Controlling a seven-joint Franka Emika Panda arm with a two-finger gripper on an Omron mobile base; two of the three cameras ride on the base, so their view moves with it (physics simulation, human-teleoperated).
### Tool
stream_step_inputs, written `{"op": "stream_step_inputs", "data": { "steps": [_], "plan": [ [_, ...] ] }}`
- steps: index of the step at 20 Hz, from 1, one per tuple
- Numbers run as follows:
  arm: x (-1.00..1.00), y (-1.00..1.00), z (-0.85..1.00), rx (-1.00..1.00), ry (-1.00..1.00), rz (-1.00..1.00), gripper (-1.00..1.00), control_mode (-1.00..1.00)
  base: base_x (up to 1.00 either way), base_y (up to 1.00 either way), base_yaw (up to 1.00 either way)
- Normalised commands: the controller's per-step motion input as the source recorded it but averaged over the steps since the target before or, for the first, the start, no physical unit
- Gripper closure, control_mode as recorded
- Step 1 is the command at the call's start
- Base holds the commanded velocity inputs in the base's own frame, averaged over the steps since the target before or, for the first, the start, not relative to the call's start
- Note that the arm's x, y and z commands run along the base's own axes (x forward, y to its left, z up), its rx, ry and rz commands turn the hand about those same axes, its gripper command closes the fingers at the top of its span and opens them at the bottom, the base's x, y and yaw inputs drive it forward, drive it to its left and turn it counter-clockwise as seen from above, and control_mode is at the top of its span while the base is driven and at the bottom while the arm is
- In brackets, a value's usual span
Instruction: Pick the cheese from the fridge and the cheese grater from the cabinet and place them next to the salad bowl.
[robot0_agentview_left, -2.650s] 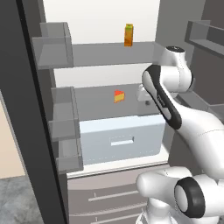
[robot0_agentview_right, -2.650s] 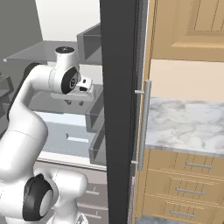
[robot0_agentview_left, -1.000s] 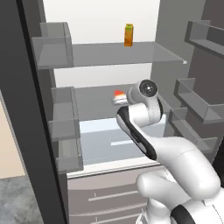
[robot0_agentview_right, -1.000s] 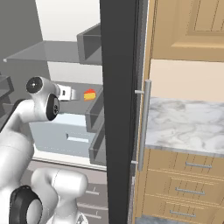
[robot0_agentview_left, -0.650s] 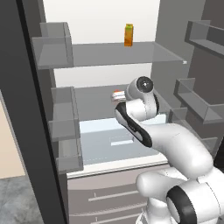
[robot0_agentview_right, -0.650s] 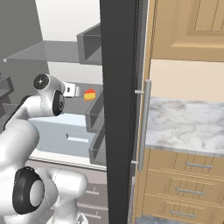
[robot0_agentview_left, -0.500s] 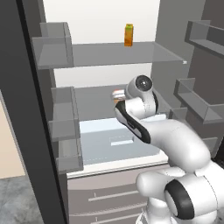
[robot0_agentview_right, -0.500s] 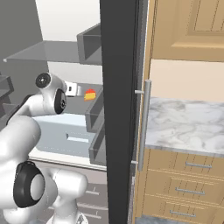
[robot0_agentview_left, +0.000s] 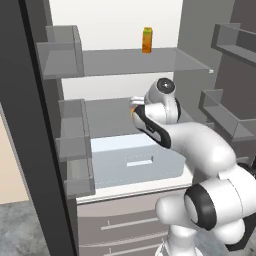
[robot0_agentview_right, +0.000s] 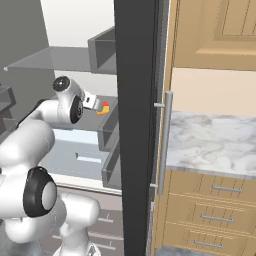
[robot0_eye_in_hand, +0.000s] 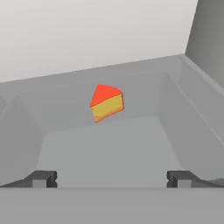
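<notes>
we reach into the tall fridge with the dark grey door (robot0_agentview_right: 135, 125) and grey interior, our white arm stretched over the pale blue-white drawer (robot0_agentview_left: 135, 162) toward the translucent grey middle shelf (robot0_agentview_left: 107, 111). our two-finger gripper (robot0_eye_in_hand: 111, 178) is released, its two small dark tips standing wide apart at the bottom of the hand view and holding nothing.

the small yellow-orange cheese wedge with a red side (robot0_eye_in_hand: 107, 103) lies on that middle shelf, ahead of the fingertips and between their lines, not touching either one. in the right base view the cheese (robot0_agentview_right: 103, 108) sits just beyond the end of the hand, close to the door-side bins. in the left base view our hand covers most of it, and we cannot make out more than a sliver of orange by the wrist.

a taller orange carton with a green top (robot0_agentview_left: 147, 40) stands upright on the upper shelf, well apart from the wedge. to the right of the fridge door we see a marbled grey-white counter (robot0_agentview_right: 215, 142) above tan wooden drawers with metal handles (robot0_agentview_right: 212, 205).
</notes>
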Motion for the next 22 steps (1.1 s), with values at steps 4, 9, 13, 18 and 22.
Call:
{"op": "stream_step_inputs", "data": {
  "steps": [4, 9, 13, 18, 22],
  "plan": [
    [0.15, 0.11, -0.24, 0.07, 0.01, -0.03, -1.0, -1.0, 0.0, 0.0, 0.0],
    [0.17, 0.04, -0.22, 0.0, -0.05, 0.0, -1.0, -1.0, 0.0, 0.0, 0.0],
    [0.19, 0.0, -0.03, 0.0, -0.01, 0.0, -1.0, -1.0, 0.0, 0.0, 0.0],
    [0.11, 0.02, 0.0, 0.0, 0.0, 0.0, -1.0, -1.0, 0.0, 0.0, 0.0],
    [0.14, 0.01, 0.02, 0.0, 0.0, 0.0, -1.0, -1.0, 0.0, 0.0, 0.0]
  ]
}}
